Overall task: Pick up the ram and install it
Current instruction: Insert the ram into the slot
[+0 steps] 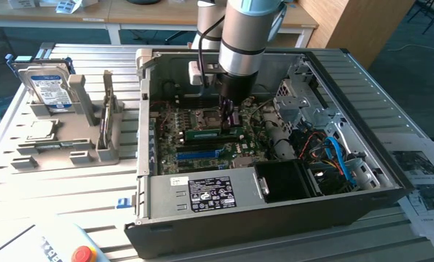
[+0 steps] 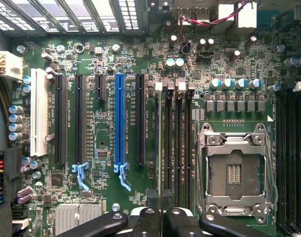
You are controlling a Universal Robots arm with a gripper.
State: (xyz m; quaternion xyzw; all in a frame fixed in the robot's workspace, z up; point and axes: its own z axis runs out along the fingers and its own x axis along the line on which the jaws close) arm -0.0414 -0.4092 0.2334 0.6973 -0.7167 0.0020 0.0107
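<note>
My gripper (image 1: pixel 229 112) reaches down into the open computer case (image 1: pixel 362 82), right over the motherboard. In the wrist view its dark fingers (image 2: pixel 149 219) stand close together around a narrow gap, and the gripper (image 2: pixel 161 217) is shut on the ram (image 2: pixel 160 148). There the ram shows edge-on as a thin line along the first memory slot, beside the black expansion slots. In the exterior view the ram (image 1: pixel 202 132) is a green stick lying along the slot, left of the fingers. I cannot tell whether it sits fully in the slot.
A grey fixture (image 1: pixel 57 158) at the exterior view's left holds a hard drive (image 1: pixel 48 87), a square chip (image 1: pixel 42 130) and another thin stick (image 1: pixel 108 109) on edge. The open processor socket (image 2: pixel 234 173) lies beside the memory slots. The power supply (image 1: pixel 202 194) and cables (image 1: pixel 333 153) crowd the case's near side.
</note>
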